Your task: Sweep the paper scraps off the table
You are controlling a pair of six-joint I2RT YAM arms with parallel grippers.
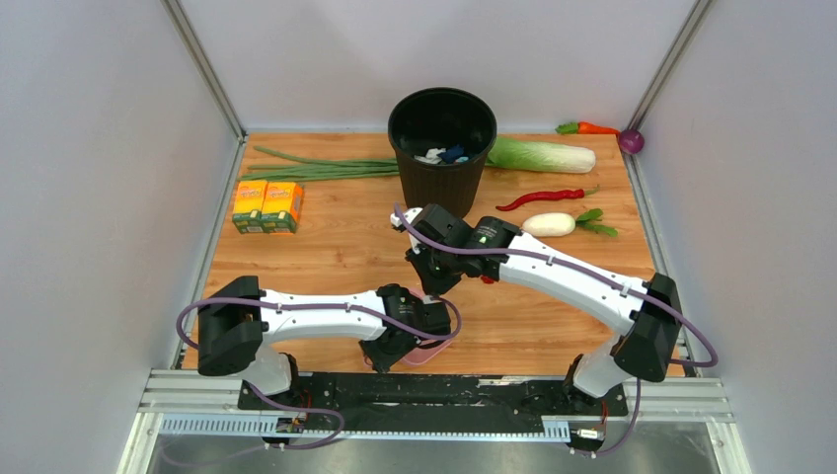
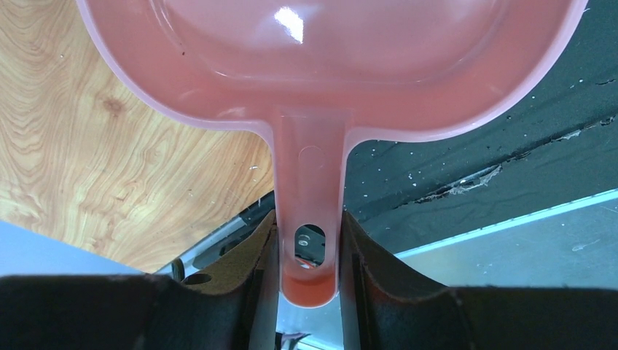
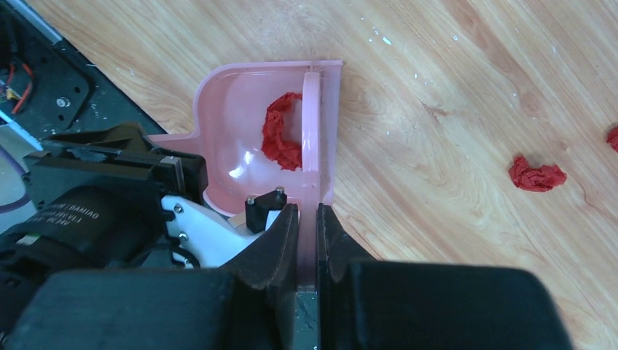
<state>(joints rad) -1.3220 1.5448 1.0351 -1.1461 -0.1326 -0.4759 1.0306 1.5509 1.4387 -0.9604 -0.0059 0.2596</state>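
A thin pink blade [image 3: 311,124] is clamped by the right gripper [image 3: 307,219], its lower end hidden. The handle of the pink dustpan [image 2: 328,58] is gripped by the left gripper [image 2: 309,251]. Some paper scraps [image 3: 280,135] are seen in the pan beside the blade, others on the table [image 3: 437,87] rightward. "DAMIAO" is read on a motor [image 3: 95,219].

- Bright, even light falls from overhead; the arms [image 1: 326,314] lay only soft, pale shadows on the table [image 1: 326,247].
- Left wrist view: a white glare patch sits on the dustpan [image 2: 328,58], well ahead of the left fingers [image 2: 235,281], which are dark and blurred.
- Right wrist view: the right fingers [image 3: 278,244] are black and out of focus. The strip [image 3: 311,146] pinched between them sharpens further ahead.
- The scraps [image 3: 537,175] to the right of those fingers look crisp, with thin shadows.
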